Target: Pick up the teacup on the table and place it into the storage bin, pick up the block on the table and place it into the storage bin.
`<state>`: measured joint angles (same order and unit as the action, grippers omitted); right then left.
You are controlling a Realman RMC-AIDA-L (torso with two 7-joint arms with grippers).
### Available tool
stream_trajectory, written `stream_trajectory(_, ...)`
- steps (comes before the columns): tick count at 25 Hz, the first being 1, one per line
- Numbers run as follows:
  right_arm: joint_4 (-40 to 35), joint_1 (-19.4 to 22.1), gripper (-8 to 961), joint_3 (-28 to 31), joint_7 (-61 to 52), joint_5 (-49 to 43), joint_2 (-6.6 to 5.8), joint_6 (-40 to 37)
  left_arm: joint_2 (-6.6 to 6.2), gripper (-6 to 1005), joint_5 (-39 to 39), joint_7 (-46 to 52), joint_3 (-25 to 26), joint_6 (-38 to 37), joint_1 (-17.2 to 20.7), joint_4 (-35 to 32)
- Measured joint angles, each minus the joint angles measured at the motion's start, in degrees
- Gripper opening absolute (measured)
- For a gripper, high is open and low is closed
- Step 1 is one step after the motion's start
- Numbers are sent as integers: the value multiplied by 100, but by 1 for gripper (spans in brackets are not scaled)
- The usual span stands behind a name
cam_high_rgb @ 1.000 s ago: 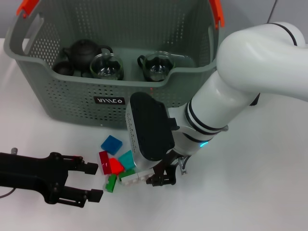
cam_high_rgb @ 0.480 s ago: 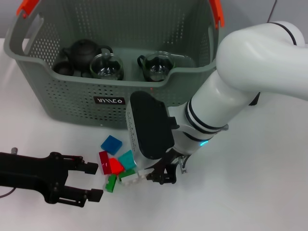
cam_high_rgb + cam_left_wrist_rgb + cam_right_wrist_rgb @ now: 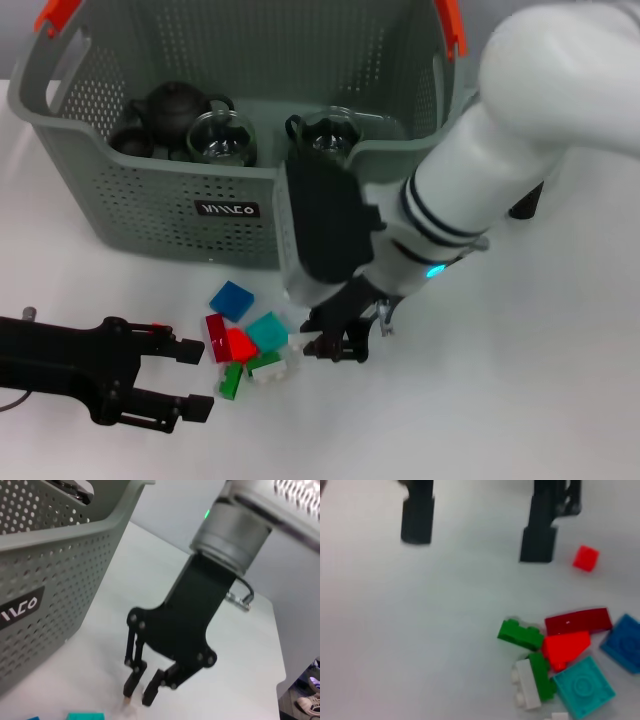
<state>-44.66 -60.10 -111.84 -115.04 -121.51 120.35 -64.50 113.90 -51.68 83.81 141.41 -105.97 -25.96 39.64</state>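
Loose blocks lie in a cluster on the white table: blue [image 3: 232, 299], dark red [image 3: 214, 330], red [image 3: 240, 345], teal [image 3: 267, 330], green [image 3: 232, 380] and a white-and-green one [image 3: 268, 367]. My right gripper [image 3: 332, 349] hangs just right of them, fingers close together, with a small white block [image 3: 296, 343] at its tips. The left wrist view shows that right gripper [image 3: 142, 690] pointing down. Two glass teacups [image 3: 222, 138] [image 3: 327, 135] stand inside the storage bin [image 3: 150, 210]. My left gripper [image 3: 195, 378] rests open left of the cluster.
A dark teapot [image 3: 175, 108] sits in the bin beside the cups. In the right wrist view a small red cube [image 3: 585, 558] lies near the left gripper's fingers [image 3: 540, 535]. The bin wall [image 3: 45, 570] stands close behind the blocks.
My right arm has risen and swung toward the bin. The small white block has come away from the white-and-green one along with the gripper. The left arm has not moved.
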Motion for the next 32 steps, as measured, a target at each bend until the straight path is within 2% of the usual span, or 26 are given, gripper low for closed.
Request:
stream_trajectory(7, -1445, 506, 227, 1333, -213, -752, -4, -1094, -15, 796, -1, 36, 0, -17, -7, 0)
stream_trajectory(8, -1699, 567, 231, 1565, -224, -752, -3, -1317, -19, 795, -1, 44, 0, -19, -6, 0)
stream_trajectory(9, -2172, 623, 234, 2087, -205, -600, -4, -1699, -25, 795, -5, 53, 0, -24, -6, 1)
stream_trajectory(10, -2172, 623, 238, 2087, -205, -600, -4, -1699, -26, 795, -10, 56, 0, -35, -6, 7)
stream_trajectory(14, -2642, 559, 252, 3056, -88, -119, -16, -2100, -37, 795, -39, 70, 51, -71, -20, 41)
stream_trajectory(17, -2564, 421, 262, 3591, -60, -237, -20, -1755, -51, 796, -43, 101, 166, -75, -67, 49)
stream_trajectory(20, -2182, 262, 272, 3874, -60, -503, -42, -1193, -76, 796, -45, 129, 263, -80, -100, 44)
stream_trajectory(25, -1290, -68, 290, 4143, -91, -884, -90, -502, -100, 797, -41, 212, 283, -82, -143, 59)
stream_trajectory(29, -738, -334, 304, 4231, -145, -1129, -106, -332, -112, 796, -18, 231, 272, -74, -175, 61)
stream_trajectory(32, -620, -394, 314, 4248, -125, -1162, -109, -321, -112, 795, -16, 234, 273, -43, -183, 62)
